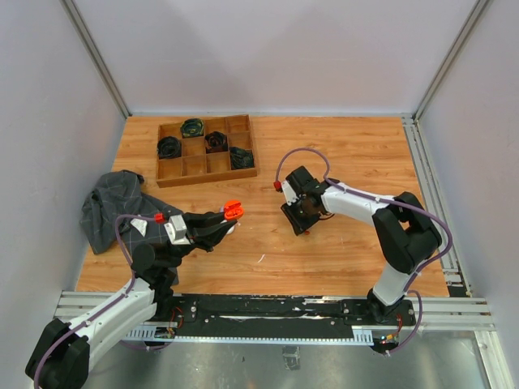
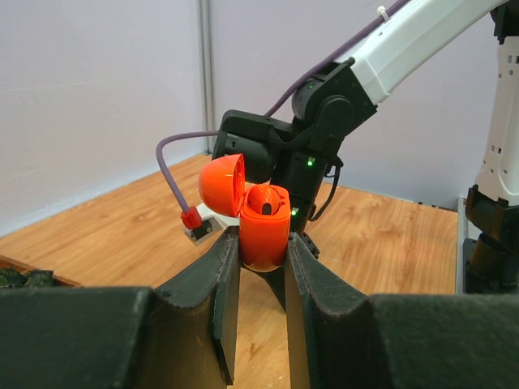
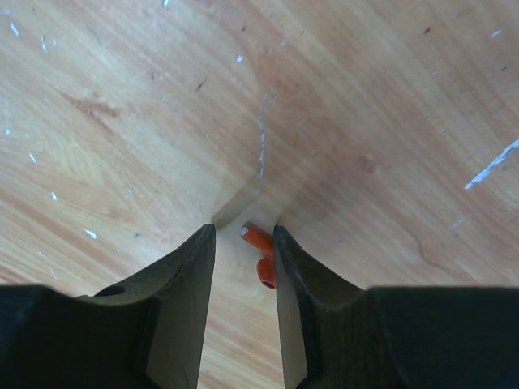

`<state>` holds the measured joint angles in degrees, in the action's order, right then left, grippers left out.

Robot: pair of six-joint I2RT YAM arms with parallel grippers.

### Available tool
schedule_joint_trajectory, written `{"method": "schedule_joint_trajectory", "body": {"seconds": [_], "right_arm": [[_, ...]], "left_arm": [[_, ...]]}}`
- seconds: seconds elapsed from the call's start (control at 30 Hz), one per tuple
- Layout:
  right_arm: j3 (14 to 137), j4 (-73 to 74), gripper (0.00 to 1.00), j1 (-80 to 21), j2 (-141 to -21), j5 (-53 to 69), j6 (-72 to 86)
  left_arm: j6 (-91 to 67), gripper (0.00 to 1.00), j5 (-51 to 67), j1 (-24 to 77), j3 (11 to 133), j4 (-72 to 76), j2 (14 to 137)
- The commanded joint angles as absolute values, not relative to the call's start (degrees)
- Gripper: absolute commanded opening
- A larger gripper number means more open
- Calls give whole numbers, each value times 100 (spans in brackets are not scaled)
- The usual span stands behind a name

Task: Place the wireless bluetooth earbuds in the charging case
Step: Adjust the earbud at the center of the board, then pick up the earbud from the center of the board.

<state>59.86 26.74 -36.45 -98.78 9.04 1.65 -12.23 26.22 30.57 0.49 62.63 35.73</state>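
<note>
My left gripper [image 1: 225, 220] is shut on the orange-red charging case [image 1: 233, 209] and holds it upright above the table. In the left wrist view the case [image 2: 265, 235] is pinched between the fingertips, with its lid [image 2: 222, 183] flipped open to the left. An orange-red rounded piece [image 2: 268, 199] sits in its top. My right gripper [image 1: 298, 224] points down at the table right of the case. In the right wrist view an orange-red earbud [image 3: 260, 252] lies on the wood between the parted jaws, against the right finger [image 3: 285, 267]. No lavender earbud is in view.
A wooden compartment tray [image 1: 207, 172] with dark bundles stands at the back left. A grey cloth [image 1: 113, 207] lies at the left edge. The right arm [image 2: 324, 105] is close behind the case in the left wrist view. Metal rails run along the right side.
</note>
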Motion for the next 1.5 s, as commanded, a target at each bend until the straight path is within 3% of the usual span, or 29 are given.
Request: {"method": "schedule_joint_trajectory", "body": {"seconds": [0.0, 0.47, 0.83, 1.17, 1.47], "right_arm": [[6053, 3291, 36, -3843, -9741, 881, -12], [6037, 4006, 36, -3989, -9635, 866, -138], [6384, 4446, 36, -4085, -9082, 191, 258], [6690, 4822, 35, -4009, -9699, -531, 253], [6875, 4801, 33, -3933, -10206, -326, 165]], "left_arm": [[-1204, 0, 2625, 3085, -439, 6372, 3538], [-1213, 0, 2619, 3085, -439, 6381, 3551], [-1222, 0, 2602, 3085, -439, 6390, 3560], [-1230, 0, 2613, 3085, -439, 6387, 3521], [-1230, 0, 2619, 3085, -438, 6370, 3507]]}}
